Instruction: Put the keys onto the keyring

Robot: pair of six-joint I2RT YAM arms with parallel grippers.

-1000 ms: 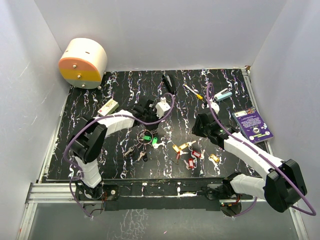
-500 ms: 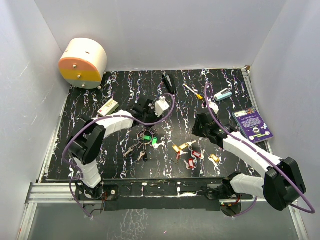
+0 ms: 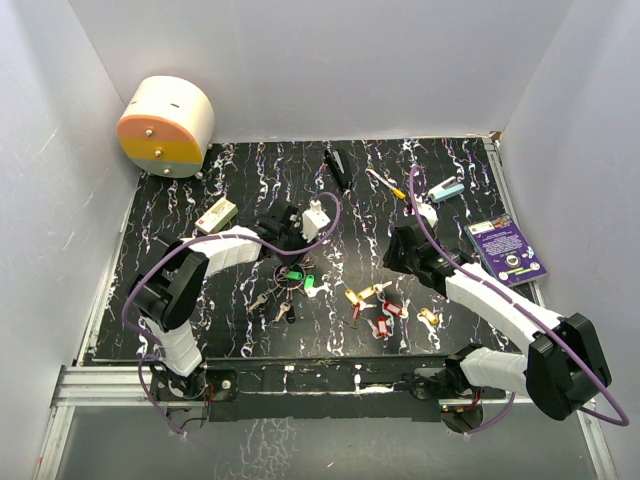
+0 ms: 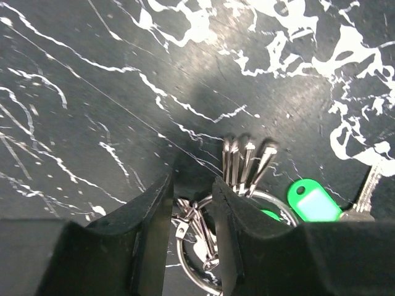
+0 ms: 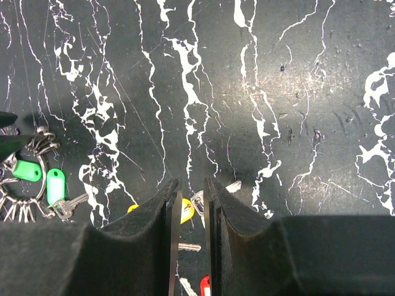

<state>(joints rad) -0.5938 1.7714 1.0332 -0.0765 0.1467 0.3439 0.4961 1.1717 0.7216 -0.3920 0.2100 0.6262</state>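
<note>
The keyring (image 3: 291, 272), a silver wire ring with green tags and dark and silver keys, lies left of the table's middle. My left gripper (image 3: 286, 248) is right over its far edge. In the left wrist view the jaws (image 4: 192, 185) stand narrowly apart and astride the ring's rim (image 4: 278, 198), next to a green tag (image 4: 311, 202). Loose keys (image 3: 375, 305) with gold, yellow and red heads lie right of centre. My right gripper (image 3: 388, 275) hovers over them with jaws slightly apart (image 5: 192, 185), empty, above a yellow key head (image 5: 186, 211).
A cream and orange round box (image 3: 167, 125) stands at the back left. A purple card (image 3: 505, 250) lies at the right edge, with a yellow-handled screwdriver (image 3: 385, 183), a teal item (image 3: 447, 190), a black tool (image 3: 337, 167) and a small white box (image 3: 216, 214) further back.
My left gripper has moved slightly to the left and down onto the keyring. My right arm has barely shifted.
</note>
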